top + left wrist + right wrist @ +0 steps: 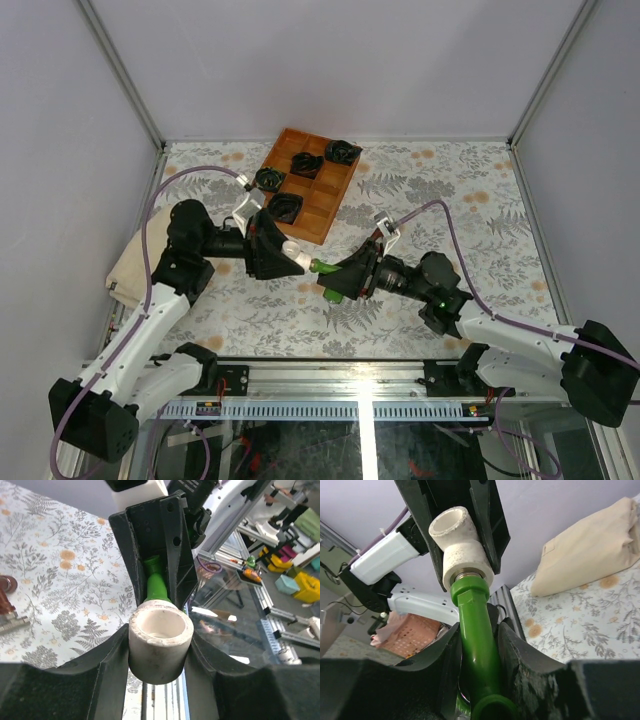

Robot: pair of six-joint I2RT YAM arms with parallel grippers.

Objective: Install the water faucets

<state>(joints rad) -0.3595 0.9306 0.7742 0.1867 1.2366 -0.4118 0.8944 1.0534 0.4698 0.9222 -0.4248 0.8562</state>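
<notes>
Floral table (450, 200), green faucet (477, 630) in white fitting (160, 640) (tray (340, 198) edge near)

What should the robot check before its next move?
1. Left gripper shut on white fitting: ok.
2. Right gripper shut on green faucet: ok.
3. Faucet's end in the fitting's mouth: ok.
4. Screwed in all the way: cannot tell.
5. Red-brown faucet installed: not ok, it lies on the table.
</notes>
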